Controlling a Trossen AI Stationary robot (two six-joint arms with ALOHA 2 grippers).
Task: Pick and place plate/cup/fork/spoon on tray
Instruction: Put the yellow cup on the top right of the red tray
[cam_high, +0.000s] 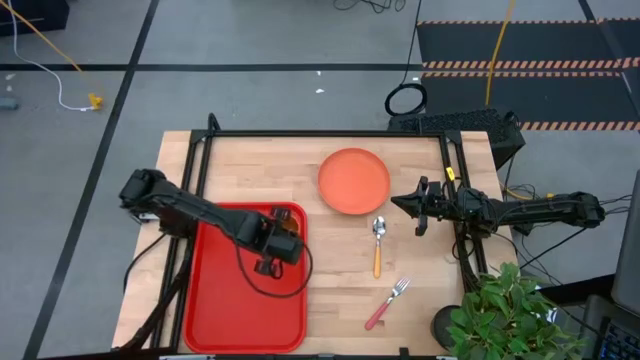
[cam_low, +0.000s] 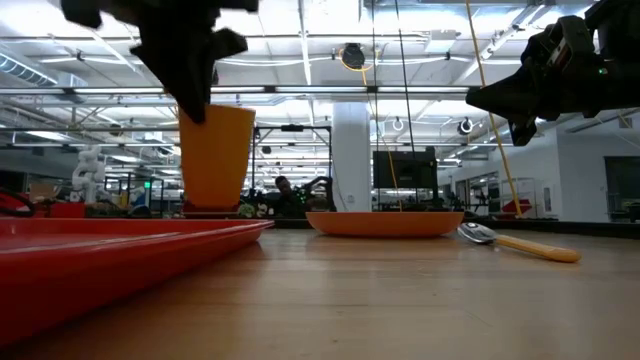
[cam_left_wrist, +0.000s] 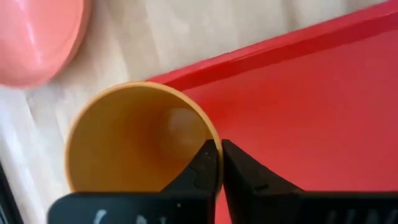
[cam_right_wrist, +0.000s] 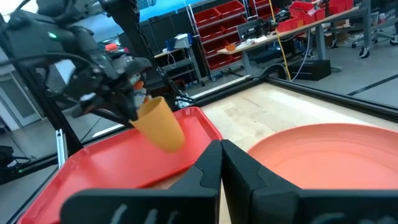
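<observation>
a: where's the left hand (cam_high: 283, 238) right now?
b: over the upper right corner of the tray (cam_high: 225, 300), clenched on the rim of the cup (cam_low: 215, 155). in the left wrist view one finger sits inside the cup wall and the other outside it.

a: is the cup down on the tray?
b: the low view shows its base at the tray's rim line, upright under the hand, but i cannot tell whether it is touching. the left wrist view looks straight down into it, with the tray's edge just beside it.

a: and the plate (cam_high: 354, 181)?
b: on the surface, off to the right of the left hand and a little farther back, apart from the tray.

a: the right hand (cam_high: 421, 206)?
b: raised above the surface just beside the plate's right edge, fingers pressed together with nothing between them. the plate fills the space right ahead of it in its wrist view.

a: cutlery?
b: the spoon (cam_high: 378, 243) lies just to the near side of the plate, bowl toward the plate and near the right hand. the fork (cam_high: 388, 303) lies nearer the front edge, below the spoon, tilted, well apart from both hands.
</observation>
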